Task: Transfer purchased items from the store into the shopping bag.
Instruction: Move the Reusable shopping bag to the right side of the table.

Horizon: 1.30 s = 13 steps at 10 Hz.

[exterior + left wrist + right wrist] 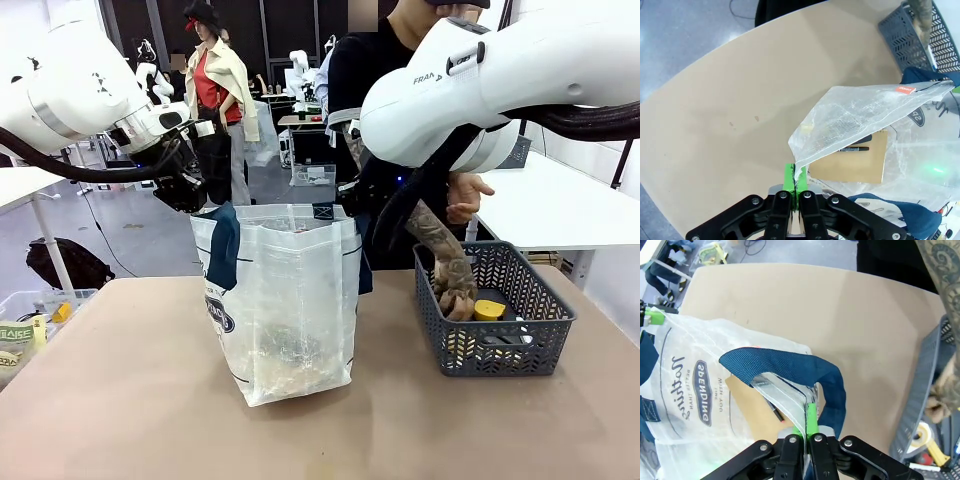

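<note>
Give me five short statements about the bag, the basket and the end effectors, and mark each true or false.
1. The left end effector is shut on the rim of the bag. True.
2. The right end effector is open and holds nothing. False: it is shut on the bag's rim beside a blue handle.
3. One hand of the person reaches into the basket. True.
4. The basket lies tipped on its side. False: it stands upright on the table.
5. A yellow item lies in the basket. True.
</note>
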Available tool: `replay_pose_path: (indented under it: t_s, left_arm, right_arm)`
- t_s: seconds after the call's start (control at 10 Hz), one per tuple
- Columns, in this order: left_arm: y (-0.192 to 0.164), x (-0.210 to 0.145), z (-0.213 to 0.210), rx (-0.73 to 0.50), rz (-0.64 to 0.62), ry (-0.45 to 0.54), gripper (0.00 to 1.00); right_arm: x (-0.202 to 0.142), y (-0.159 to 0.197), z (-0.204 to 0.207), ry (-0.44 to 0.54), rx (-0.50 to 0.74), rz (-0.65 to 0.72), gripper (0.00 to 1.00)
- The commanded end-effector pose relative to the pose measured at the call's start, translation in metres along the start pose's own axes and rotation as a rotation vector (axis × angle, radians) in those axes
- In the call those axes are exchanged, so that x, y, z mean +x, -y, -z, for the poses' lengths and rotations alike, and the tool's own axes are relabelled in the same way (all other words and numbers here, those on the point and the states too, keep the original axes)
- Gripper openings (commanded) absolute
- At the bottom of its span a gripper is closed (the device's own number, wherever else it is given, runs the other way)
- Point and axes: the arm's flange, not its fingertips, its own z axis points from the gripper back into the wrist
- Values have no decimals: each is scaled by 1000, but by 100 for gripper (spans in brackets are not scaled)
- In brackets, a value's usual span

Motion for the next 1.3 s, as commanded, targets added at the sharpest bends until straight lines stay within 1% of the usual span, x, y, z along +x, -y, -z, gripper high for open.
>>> replay_pose_path:
  t_s: [0.0, 1.2]
  left_arm:
    - [-1, -1, -4, 5, -17, 3, 0]
    - [-1, -1, -4, 5, -17, 3, 0]
  right_arm:
    - [0, 3, -2, 3, 8, 4, 0]
    - [0, 3, -2, 3, 8, 4, 0]
